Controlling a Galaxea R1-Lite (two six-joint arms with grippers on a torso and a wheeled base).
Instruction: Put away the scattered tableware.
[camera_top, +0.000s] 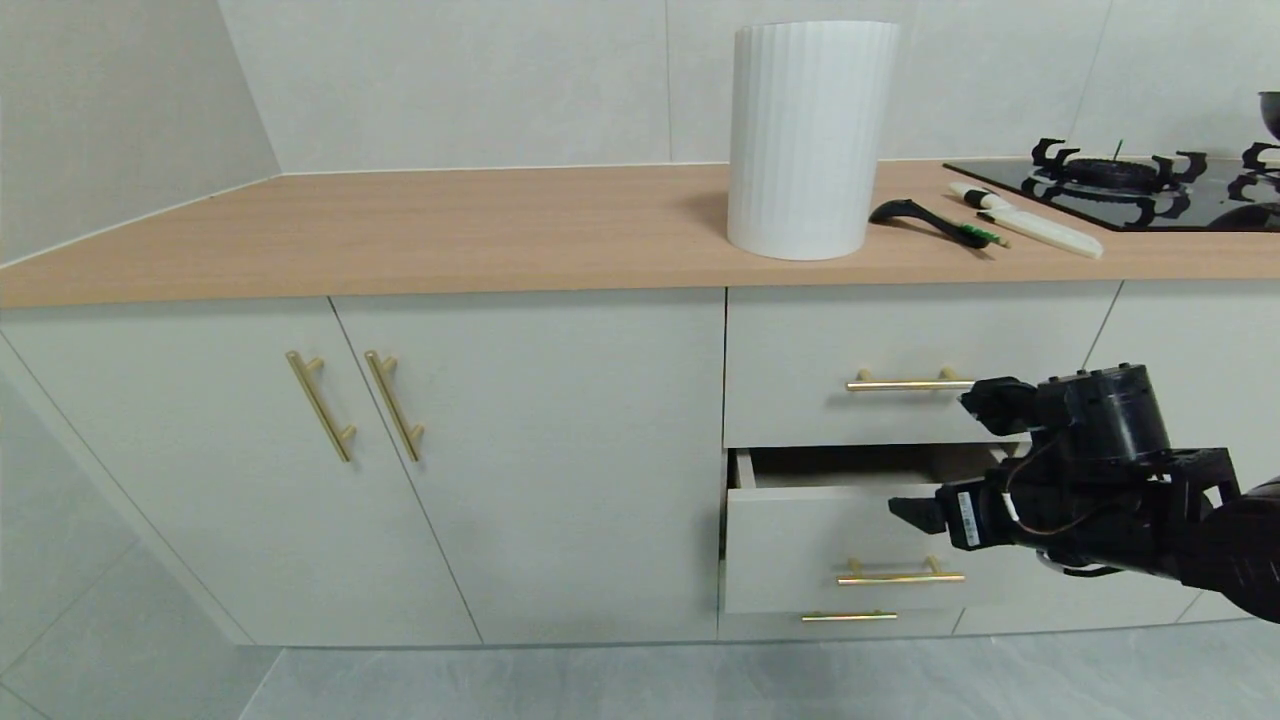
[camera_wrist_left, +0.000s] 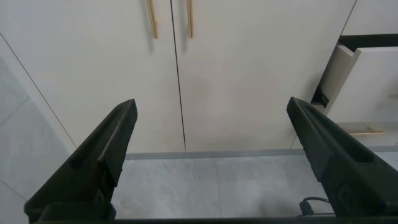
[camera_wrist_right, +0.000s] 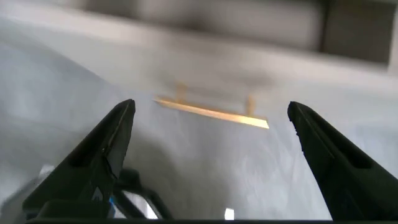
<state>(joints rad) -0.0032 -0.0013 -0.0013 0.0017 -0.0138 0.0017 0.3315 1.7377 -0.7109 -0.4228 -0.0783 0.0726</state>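
Scattered tableware lies on the wooden counter (camera_top: 450, 230): a black spoon (camera_top: 915, 217), a white knife (camera_top: 1045, 232) and a small green-handled utensil (camera_top: 985, 236). Below them, the middle drawer (camera_top: 800, 540) is pulled partly out, its gold handle (camera_top: 900, 576) facing forward. My right gripper (camera_top: 950, 458) hangs open in front of that drawer, just above its handle, holding nothing. In the right wrist view the gold handle (camera_wrist_right: 211, 113) lies ahead between the open fingers of the right gripper (camera_wrist_right: 210, 109). My left gripper (camera_wrist_left: 211, 109) is open and empty, low before the cabinet doors (camera_wrist_left: 180, 68).
A tall white ribbed container (camera_top: 805, 140) stands on the counter left of the utensils. A black gas hob (camera_top: 1120, 185) sits at the far right. The top drawer (camera_top: 900, 360) is closed. Two cabinet doors with gold handles (camera_top: 355, 405) are to the left; grey floor lies below.
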